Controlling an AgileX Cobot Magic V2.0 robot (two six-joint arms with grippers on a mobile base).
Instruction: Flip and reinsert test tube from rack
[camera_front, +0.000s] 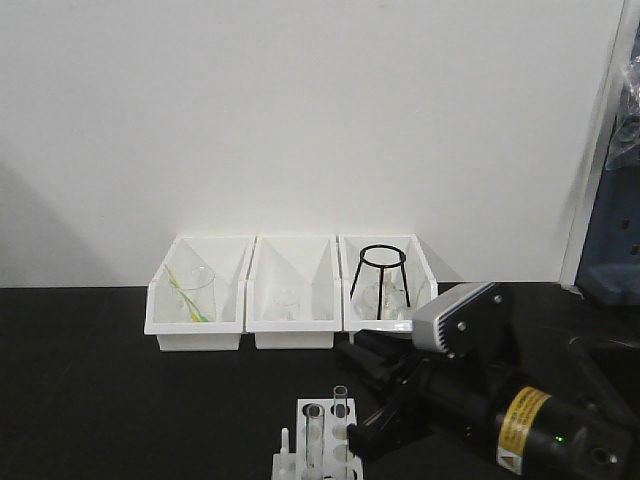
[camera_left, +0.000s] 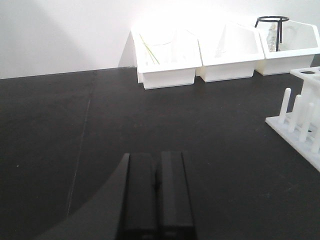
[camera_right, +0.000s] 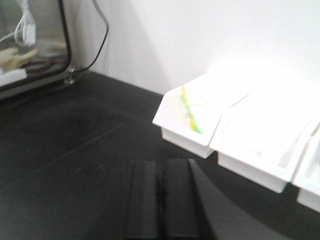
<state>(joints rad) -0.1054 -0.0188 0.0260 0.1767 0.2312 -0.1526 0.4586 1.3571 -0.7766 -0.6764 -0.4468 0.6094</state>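
Test tubes (camera_front: 340, 412) stand upright in the rack (camera_front: 318, 440) at the table's near edge, untouched, with the left gripper (camera_left: 157, 192) clenched empty over bare black tabletop and the right gripper (camera_right: 161, 197) likewise clamped shut, pulling away.

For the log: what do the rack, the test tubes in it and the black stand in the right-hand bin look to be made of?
The rack looks like white moulded plastic, matte: opaque, with rounded pegs and holes. The test tubes look like clear glass or clear plastic; the background shows through them, and which it is stays open. The black stand looks like thin dark metal wire: a ring on slim legs.
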